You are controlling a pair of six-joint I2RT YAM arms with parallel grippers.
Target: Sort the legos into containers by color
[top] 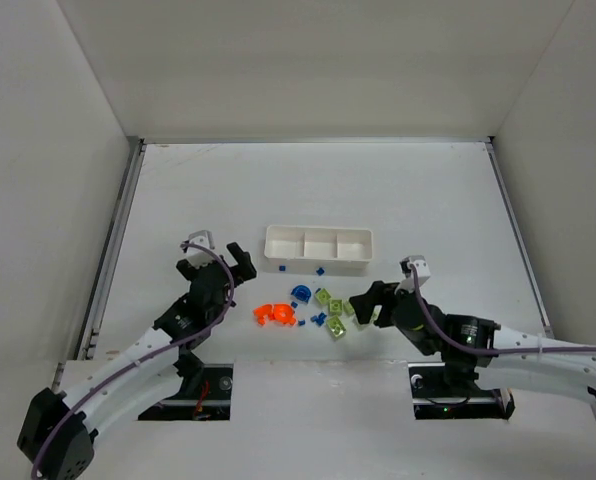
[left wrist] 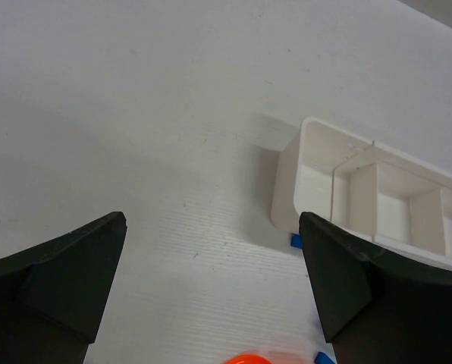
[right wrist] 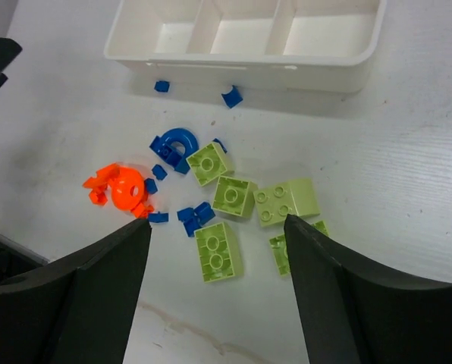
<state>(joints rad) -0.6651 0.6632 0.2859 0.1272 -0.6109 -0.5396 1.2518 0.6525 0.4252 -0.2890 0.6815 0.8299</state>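
The legos lie loose on the table just in front of the white tray (top: 318, 247): orange pieces (top: 274, 314), small blue pieces (top: 301, 294) and lime green bricks (top: 333, 305). The right wrist view shows the orange cluster (right wrist: 120, 187), a blue arch (right wrist: 174, 144), several green bricks (right wrist: 218, 251) and the tray (right wrist: 241, 57) with three bare compartments. My right gripper (top: 366, 300) is open, just right of the green bricks, and holds nothing. My left gripper (top: 223, 257) is open and empty, left of the tray (left wrist: 324, 171).
White walls enclose the table on three sides. Two stray blue bits (top: 319, 270) lie against the tray's front wall. Metal rails run along the table's left (top: 118, 230) and right edges.
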